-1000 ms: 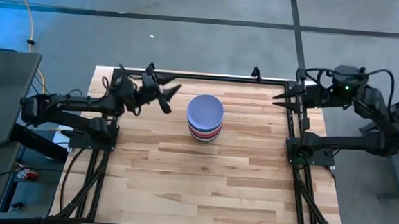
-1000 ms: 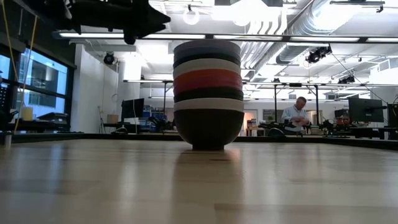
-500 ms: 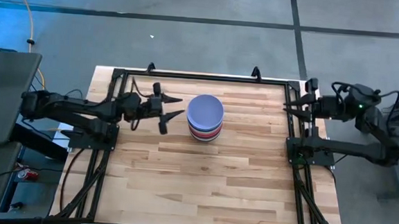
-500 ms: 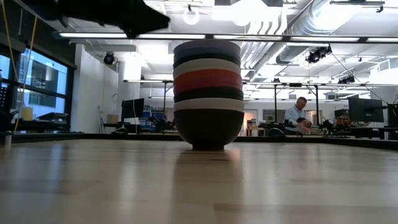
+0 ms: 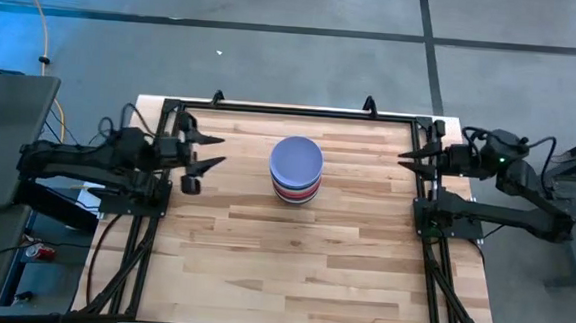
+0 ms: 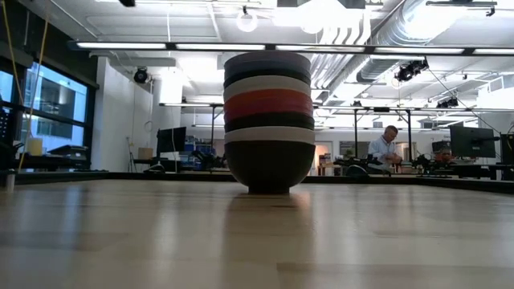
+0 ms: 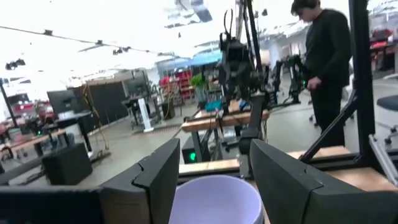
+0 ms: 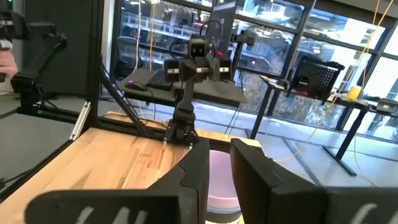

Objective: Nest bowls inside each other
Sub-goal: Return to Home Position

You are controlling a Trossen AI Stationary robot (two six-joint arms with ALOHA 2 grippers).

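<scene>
While the bowls (image 5: 296, 169) stand nested on the worktop (image 5: 292, 262), lavender uppermost, the left claw (image 5: 221, 149) is partly open and empty left of them. The right claw (image 5: 406, 155) sits at the right edge; narrowly parted, it holds nothing.

My high camera looks straight down on the whole bench (image 5: 291, 272). My low one sits at bench-top height, close to the bowl stack (image 6: 268, 120), facing the room behind. Both wrist cameras look inward from opposite side edges at that same stack.

Nested bowls (image 6: 269, 104) show only rims; their insides stay hidden, except the top one's.
</scene>
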